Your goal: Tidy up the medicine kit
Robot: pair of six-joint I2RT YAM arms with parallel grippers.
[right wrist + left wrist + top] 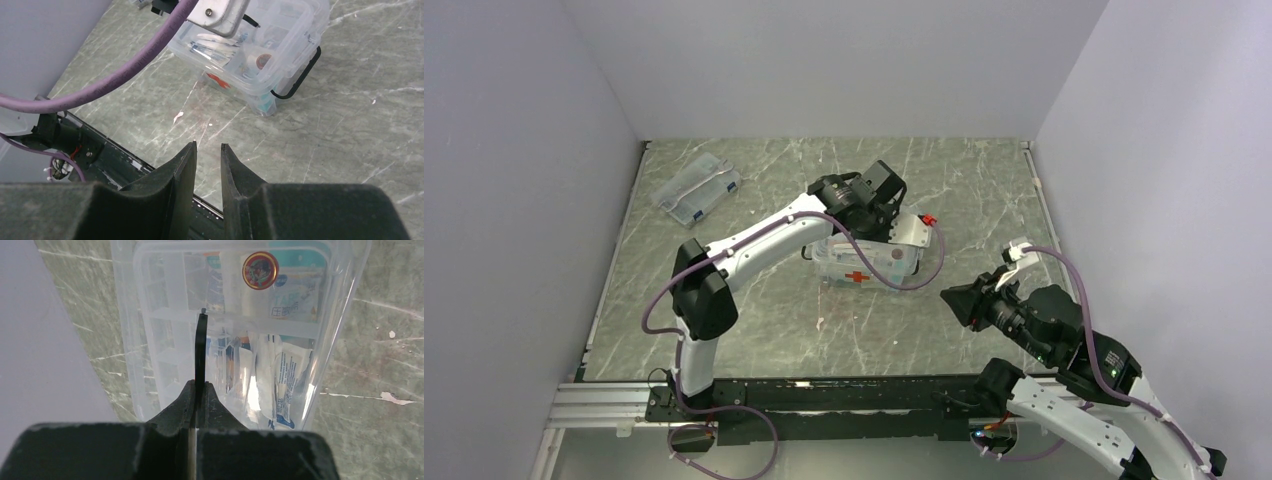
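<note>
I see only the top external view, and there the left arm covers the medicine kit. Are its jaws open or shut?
Observer: Shut, pressed together with a thin black object between them, above the clear lid of the medicine kit.
Operator: What is inside the kit?
Observer: Through the lid I see a round red and gold tin and white sachets.
Operator: And the right jaws, which point away from my camera?
Observer: A little apart, holding nothing, over the table, with the kit ahead of them.
</note>
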